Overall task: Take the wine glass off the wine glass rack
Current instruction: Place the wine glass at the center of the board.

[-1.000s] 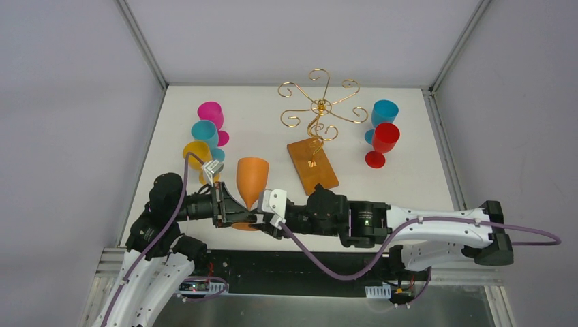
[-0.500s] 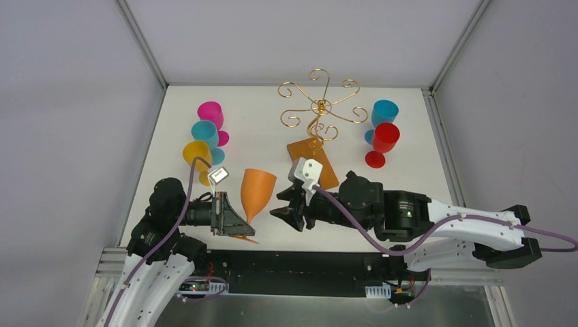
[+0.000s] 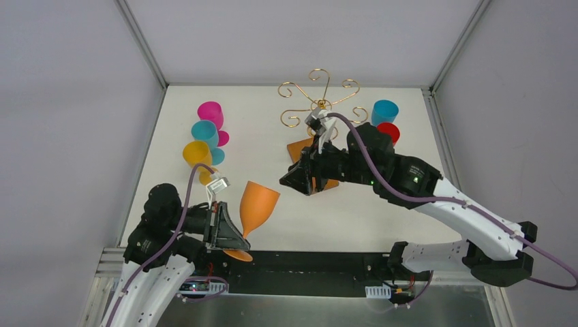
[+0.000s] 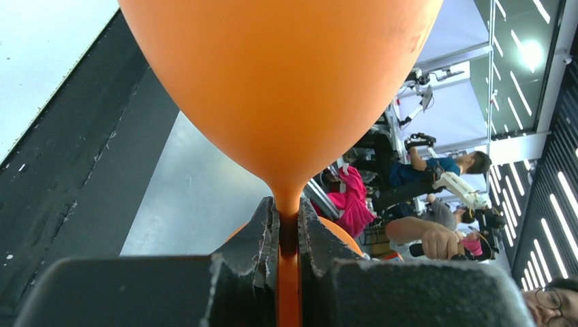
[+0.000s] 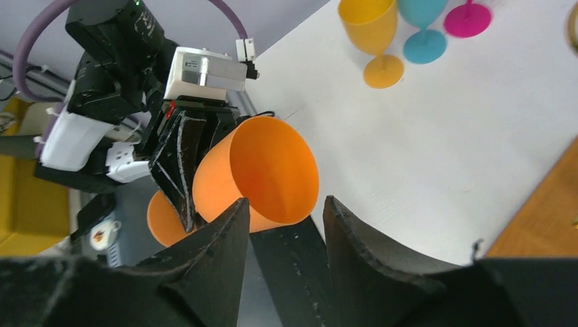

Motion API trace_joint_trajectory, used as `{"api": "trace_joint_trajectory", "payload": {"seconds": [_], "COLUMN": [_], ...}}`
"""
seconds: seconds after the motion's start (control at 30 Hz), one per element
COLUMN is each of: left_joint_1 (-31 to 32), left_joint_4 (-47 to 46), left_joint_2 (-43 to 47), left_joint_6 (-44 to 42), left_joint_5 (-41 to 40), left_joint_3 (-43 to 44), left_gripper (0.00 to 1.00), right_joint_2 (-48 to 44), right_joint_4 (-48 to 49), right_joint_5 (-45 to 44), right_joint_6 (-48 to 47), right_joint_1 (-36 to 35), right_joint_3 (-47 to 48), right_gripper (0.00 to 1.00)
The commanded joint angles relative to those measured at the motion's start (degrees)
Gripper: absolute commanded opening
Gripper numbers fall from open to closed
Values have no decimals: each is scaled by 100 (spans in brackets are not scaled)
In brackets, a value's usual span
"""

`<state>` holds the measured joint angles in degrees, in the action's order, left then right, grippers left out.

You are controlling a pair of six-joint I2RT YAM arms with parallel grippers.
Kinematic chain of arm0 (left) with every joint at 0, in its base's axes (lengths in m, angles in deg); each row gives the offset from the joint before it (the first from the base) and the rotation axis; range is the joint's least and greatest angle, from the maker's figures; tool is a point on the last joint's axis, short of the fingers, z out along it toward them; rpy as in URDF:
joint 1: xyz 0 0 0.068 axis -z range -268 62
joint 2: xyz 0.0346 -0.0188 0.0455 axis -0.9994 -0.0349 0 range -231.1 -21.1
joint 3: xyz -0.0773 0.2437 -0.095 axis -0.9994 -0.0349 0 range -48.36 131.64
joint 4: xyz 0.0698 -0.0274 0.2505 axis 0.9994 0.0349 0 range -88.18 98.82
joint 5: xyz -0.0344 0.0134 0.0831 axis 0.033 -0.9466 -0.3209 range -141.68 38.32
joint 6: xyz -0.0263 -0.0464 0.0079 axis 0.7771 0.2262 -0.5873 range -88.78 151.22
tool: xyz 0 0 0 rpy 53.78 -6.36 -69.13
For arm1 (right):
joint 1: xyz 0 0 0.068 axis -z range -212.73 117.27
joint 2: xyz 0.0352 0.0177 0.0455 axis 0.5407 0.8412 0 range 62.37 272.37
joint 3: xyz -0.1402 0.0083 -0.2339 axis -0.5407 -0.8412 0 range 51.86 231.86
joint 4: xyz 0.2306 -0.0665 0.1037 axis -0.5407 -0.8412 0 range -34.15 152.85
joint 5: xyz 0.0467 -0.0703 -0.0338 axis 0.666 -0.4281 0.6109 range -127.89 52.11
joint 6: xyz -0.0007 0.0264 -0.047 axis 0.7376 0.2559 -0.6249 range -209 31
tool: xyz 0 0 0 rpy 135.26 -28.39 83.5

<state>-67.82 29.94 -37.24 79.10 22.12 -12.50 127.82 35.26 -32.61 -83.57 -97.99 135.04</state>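
Note:
The orange wine glass [image 3: 257, 204] hangs tilted over the table's near edge, its foot [image 3: 237, 255] past the edge. My left gripper [image 3: 230, 235] is shut on its stem; in the left wrist view the stem [image 4: 287, 235] is pinched between both pads under the bowl [image 4: 286, 82]. My right gripper [image 3: 290, 180] floats open and empty above the table, right of the glass. In the right wrist view its jaws [image 5: 286, 201] frame the glass's open mouth [image 5: 266, 170] from a distance. The gold wine glass rack [image 3: 319, 102] stands behind with no glass on it, its wooden base [image 3: 300, 146] partly hidden by the right arm.
Pink [image 3: 211, 112], teal [image 3: 204, 131] and yellow [image 3: 196, 153] glasses stand at the back left. A blue glass [image 3: 385, 110] and a red one [image 3: 390, 129] stand at the back right, close behind the right arm. The black frame rail [image 3: 307, 262] runs below the table edge.
My right gripper left the orange glass, opened wider and rose back toward the rack. My left gripper drew the glass nearer the front edge and tilted it.

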Motion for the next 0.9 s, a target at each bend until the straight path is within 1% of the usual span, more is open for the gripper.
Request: {"api": "trace_joint_trajectory", "payload": {"seconds": [0.0,0.2,0.33,0.63,0.87], "left_joint_1": [105,237,292,370,425], "left_joint_4": [-237,-236,-235,-234,-237], "left_joint_2": [109,117,193,334,357], "left_joint_6": [-243,-305,-314,-289,-309], "left_joint_5": [275,257,284,280,278], "left_joint_3": [63,79,112,68,79], "left_gripper": [0,0,0,0,0], "right_joint_2": [180,434,546,773,1146], "right_joint_4": [-150,5,169,605,439], "right_joint_5": [1254,2096,2474,3043,3388], "right_joint_6": [442,583,639,621,762], "right_joint_1": [215,353,368,367,371], "right_joint_3": [243,303,345,435,768], "right_gripper": [48,48,48,49,49]}}
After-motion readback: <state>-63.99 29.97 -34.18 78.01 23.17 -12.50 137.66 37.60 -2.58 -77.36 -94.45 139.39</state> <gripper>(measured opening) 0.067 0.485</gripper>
